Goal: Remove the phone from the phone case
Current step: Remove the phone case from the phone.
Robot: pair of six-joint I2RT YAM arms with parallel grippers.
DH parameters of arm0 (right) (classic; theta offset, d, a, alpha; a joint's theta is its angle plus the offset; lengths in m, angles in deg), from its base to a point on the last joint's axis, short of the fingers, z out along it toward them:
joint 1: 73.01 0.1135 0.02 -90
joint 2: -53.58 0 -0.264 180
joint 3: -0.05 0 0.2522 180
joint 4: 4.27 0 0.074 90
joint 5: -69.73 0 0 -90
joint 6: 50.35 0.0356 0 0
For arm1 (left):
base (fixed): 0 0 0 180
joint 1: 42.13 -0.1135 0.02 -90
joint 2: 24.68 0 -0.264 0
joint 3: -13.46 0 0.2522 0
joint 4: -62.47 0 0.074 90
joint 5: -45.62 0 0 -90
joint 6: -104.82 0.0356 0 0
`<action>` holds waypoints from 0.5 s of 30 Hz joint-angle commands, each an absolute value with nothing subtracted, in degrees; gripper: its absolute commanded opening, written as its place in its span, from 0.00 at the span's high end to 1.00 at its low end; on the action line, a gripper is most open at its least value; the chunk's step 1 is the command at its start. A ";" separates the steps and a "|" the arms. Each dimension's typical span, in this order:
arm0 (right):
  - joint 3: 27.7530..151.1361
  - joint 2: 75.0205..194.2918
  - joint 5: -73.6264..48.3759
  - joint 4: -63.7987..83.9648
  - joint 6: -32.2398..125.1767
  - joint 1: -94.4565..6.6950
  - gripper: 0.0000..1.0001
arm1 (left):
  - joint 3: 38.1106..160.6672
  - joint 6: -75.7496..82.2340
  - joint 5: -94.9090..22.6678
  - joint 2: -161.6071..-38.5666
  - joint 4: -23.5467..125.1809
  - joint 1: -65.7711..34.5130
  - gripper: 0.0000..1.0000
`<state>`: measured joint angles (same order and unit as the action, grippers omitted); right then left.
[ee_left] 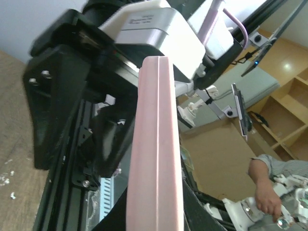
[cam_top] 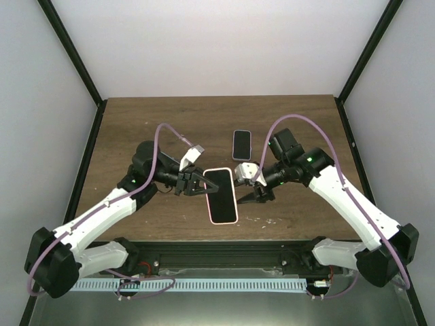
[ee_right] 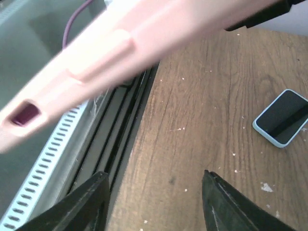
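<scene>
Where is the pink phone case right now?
Top view, centre: the pink phone case is held by the left fingers, with the right fingers just to its right.

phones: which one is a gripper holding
The pink-cased phone, clamped by its edge in the left gripper; the blue-cased phone lies flat on the table, untouched.

Premises: a robotics laboratory. The wooden table (cam_top: 136,122) sits inside a test cell of white panels (cam_top: 217,47) and black frame posts (cam_top: 71,51). Two robot arms (cam_top: 102,210) are mounted by an aluminium rail (cam_top: 224,252) at its near edge. Beyond the cell, the left wrist view shows open wooden shelving (ee_left: 288,110), a stand-mounted screen (ee_left: 239,113), and a person (ee_left: 269,168) handling further white robot hardware (ee_left: 245,209).
</scene>
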<state>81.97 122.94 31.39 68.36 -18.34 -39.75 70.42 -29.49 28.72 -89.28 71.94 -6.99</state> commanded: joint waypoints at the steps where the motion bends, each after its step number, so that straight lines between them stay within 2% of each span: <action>1: 81.52 119.00 33.89 70.68 -18.61 -39.48 0.42 | 73.44 -19.50 23.66 -85.49 62.12 -7.61 1.00; 7: 77.37 115.67 35.77 72.57 -16.77 -39.52 0.36 | 73.85 -10.08 13.54 -80.78 52.00 -8.43 1.00; 12: 76.25 116.32 35.59 70.22 -13.13 -39.52 0.36 | 73.26 -9.61 12.85 -81.03 52.50 -8.41 1.00; 15: 76.82 117.32 35.45 67.88 -9.24 -39.52 0.40 | 72.97 -10.65 13.20 -81.49 54.16 -8.40 1.00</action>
